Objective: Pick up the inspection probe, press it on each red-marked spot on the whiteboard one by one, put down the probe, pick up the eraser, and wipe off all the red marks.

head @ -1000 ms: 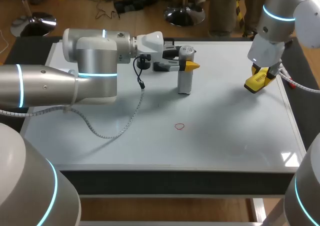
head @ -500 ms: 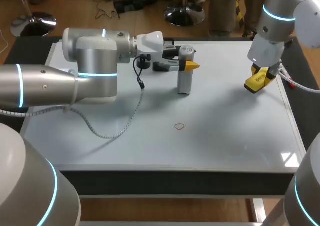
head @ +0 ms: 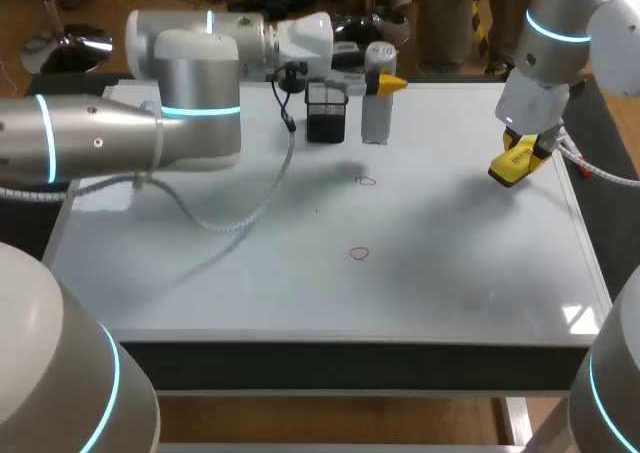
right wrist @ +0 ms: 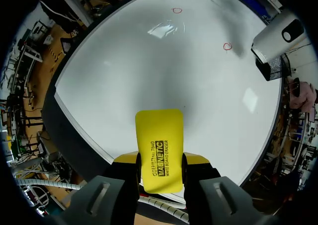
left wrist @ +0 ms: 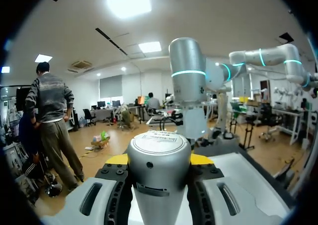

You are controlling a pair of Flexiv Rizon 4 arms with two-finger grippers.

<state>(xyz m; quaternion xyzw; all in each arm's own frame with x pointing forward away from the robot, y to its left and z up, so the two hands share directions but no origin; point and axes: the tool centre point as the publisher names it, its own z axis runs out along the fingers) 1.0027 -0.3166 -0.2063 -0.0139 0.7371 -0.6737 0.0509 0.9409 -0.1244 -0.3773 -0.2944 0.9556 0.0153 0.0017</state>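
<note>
Probe held up at left, eraser held at right.
Clamping the left gripper on the grey probe, upright over the whiteboard's far edge, just beside a black mesh basket. Leaving the far red ring and near red ring bare mid-board, with open board toward the near edge. Pinching the yellow eraser in the right gripper near the right edge. Lifted the probe farther back within the last second, uncovering the far red ring and the basket.

The head view looks down from behind, the left wrist view faces level outward, and the right wrist view looks down onto the shared whiteboard.
</note>
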